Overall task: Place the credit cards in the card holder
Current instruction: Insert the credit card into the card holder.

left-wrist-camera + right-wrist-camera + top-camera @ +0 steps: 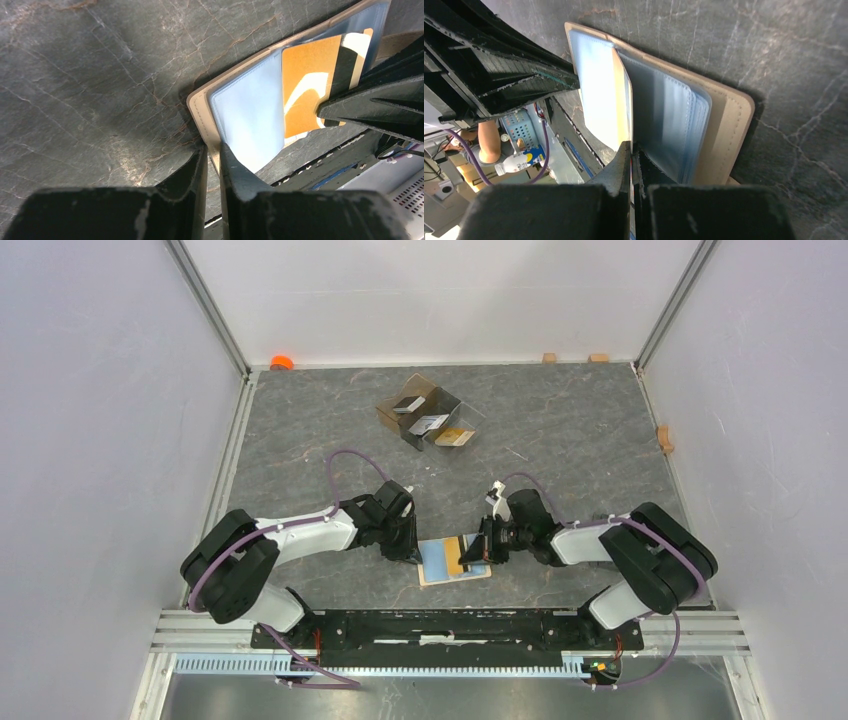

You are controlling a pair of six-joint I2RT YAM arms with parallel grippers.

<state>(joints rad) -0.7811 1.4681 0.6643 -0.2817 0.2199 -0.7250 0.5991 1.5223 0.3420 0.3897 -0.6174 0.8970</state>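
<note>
Evidently the left tool [213, 148] clamps the wallet [250, 117] edge steady so the right tool [630, 149], clamped on an orange card [306, 82], can slot it.

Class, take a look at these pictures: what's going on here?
Two robot arms are working on an open card holder lying near their bases. The left gripper pinches its left edge, while the right gripper, shut on an orange card, holds it at the blue pockets. More cards sit in the clear box farther back.

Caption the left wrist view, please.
Left tool grips the open card holder by its edge; right tool holds an orange card over its pockets.
</note>
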